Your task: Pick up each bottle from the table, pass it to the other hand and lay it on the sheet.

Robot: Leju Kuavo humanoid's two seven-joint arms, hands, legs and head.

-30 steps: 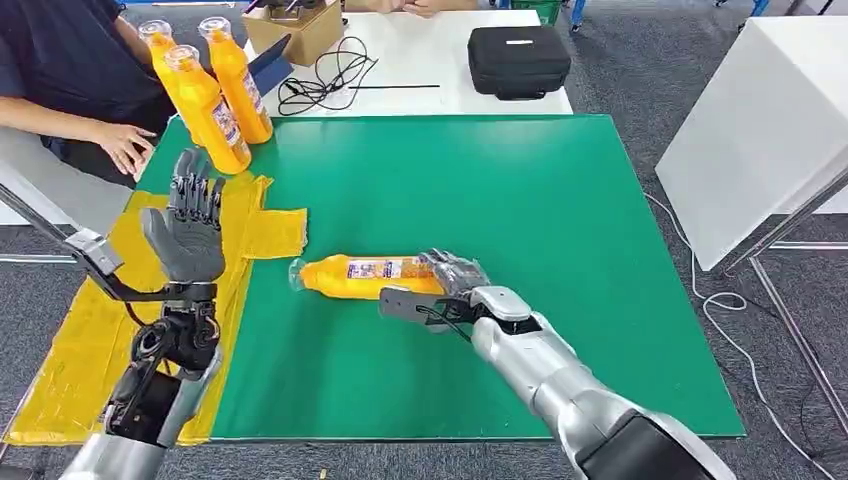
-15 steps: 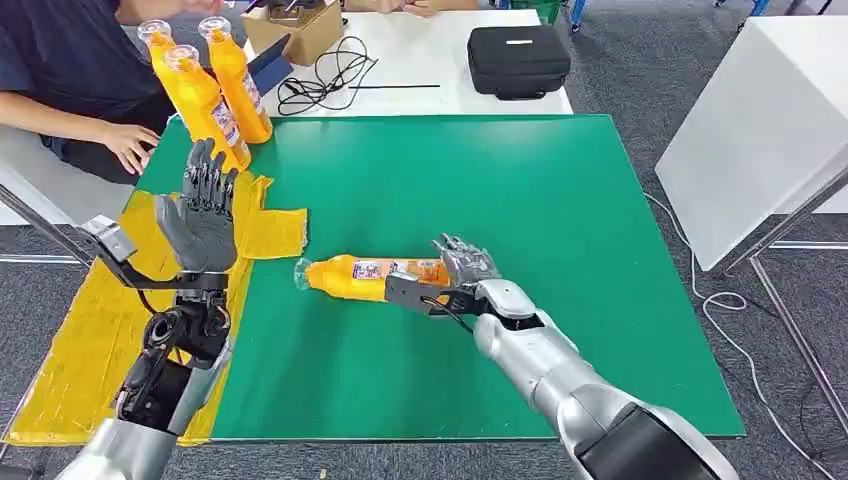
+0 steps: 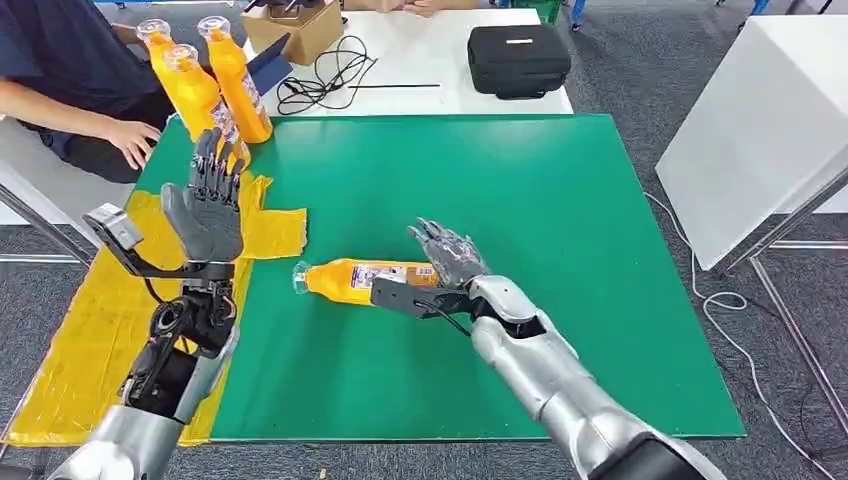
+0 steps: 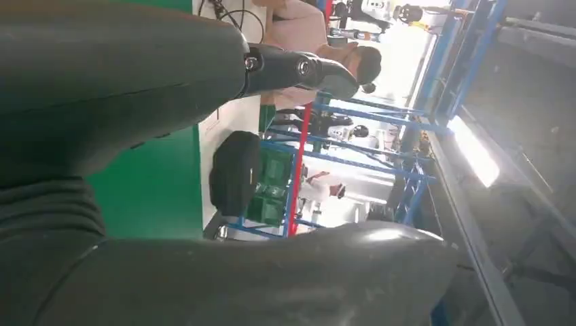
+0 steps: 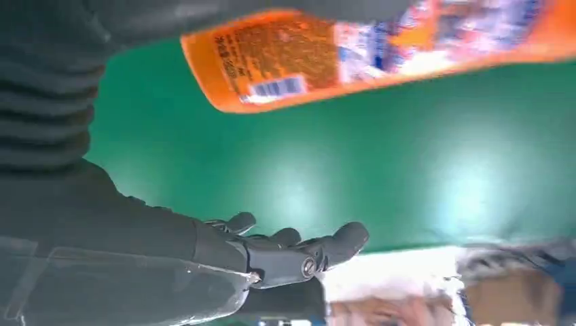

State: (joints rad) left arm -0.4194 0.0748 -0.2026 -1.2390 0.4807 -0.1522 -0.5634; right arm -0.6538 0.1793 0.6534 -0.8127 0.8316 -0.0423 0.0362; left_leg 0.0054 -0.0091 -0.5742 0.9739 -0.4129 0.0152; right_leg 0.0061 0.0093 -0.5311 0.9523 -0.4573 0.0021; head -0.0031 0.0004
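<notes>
The bottle (image 3: 365, 280) lies on its side on the green mat (image 3: 560, 200), cap end toward the yellow sheet (image 3: 90, 330) and apart from it. The right hand (image 3: 445, 262) is at the bottle's base end, fingers spread and raised above it; the right wrist view shows the bottle (image 5: 380, 51) next to the palm with the fingers (image 5: 299, 255) extended away from it. Whether the thumb or palm touches the bottle cannot be told.

The left hand (image 3: 207, 205) is raised over the sheet's inner edge, palm upright, fingers straight and apart, grasping nothing.

Three more bottles (image 3: 205, 85) stand upright at the mat's far left corner, just beyond the sheet. A person (image 3: 60, 80) sits at that corner with a hand (image 3: 130, 140) resting near the standing bottles.

Behind the mat, a white table (image 3: 430, 60) carries a black case (image 3: 518, 60), a coiled cable (image 3: 330, 75) and a cardboard box (image 3: 298, 30).
</notes>
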